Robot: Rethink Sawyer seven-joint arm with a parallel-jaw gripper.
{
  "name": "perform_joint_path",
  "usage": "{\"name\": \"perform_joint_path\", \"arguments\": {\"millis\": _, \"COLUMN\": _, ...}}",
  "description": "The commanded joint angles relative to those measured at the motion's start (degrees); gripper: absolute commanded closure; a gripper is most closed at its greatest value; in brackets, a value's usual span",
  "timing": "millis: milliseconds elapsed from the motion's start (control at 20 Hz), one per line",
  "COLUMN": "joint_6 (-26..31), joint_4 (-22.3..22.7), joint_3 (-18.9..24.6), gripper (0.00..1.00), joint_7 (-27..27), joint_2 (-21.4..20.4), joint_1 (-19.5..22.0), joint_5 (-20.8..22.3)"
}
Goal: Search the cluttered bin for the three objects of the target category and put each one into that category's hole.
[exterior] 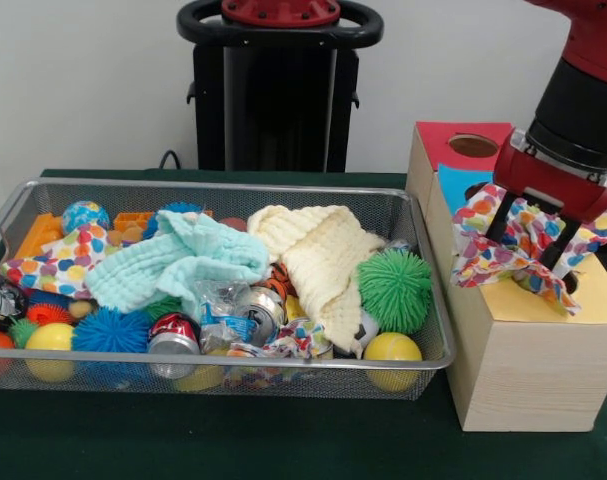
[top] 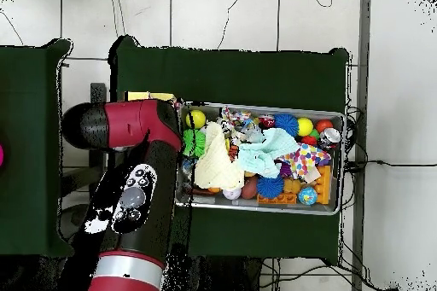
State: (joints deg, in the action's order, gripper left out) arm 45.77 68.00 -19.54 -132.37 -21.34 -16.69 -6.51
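A green cloth (exterior: 283, 440) covers the table; cables, seemingly, trail over the tiled floor (top: 222, 14).

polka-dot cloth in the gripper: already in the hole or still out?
Still out. The gripper is open against the polka-dot cloth, which hangs spread above the yellow top of the wooden box, beside its hole.

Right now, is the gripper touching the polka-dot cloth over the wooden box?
Touching. The front view shows the gripper open against the polka-dot cloth, which drapes around its fingers above the wooden box.
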Motion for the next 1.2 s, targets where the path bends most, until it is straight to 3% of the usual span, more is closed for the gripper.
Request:
{"name": "perform_joint_path", "arguments": {"millis": 50, "joint_6": -2.7, "joint_4": 6.3, "joint_3": 5.4, "gripper": 0.00, "joint_7": -3.2, "joint_2": 0.5, "joint_1": 2.1, "joint_5": 1.1}}
{"name": "perform_joint_path", "arguments": {"millis": 600, "joint_6": -3.7, "joint_4": 8.8, "joint_3": 5.8, "gripper": 0.00, "joint_7": -3.1, "joint_2": -4.7, "joint_1": 1.7, "joint_5": 0.0}}
{"name": "perform_joint_path", "arguments": {"millis": 1000, "joint_6": 0.6, "joint_4": 8.4, "joint_3": 5.5, "gripper": 0.00, "joint_7": -3.4, "joint_2": -6.5, "joint_1": 1.0, "joint_5": -0.4}}
{"name": "perform_joint_path", "arguments": {"millis": 1200, "joint_6": -0.7, "joint_4": 8.1, "joint_3": 5.9, "gripper": 0.00, "joint_7": -4.2, "joint_2": -5.6, "joint_1": 1.6, "joint_5": -0.6}}
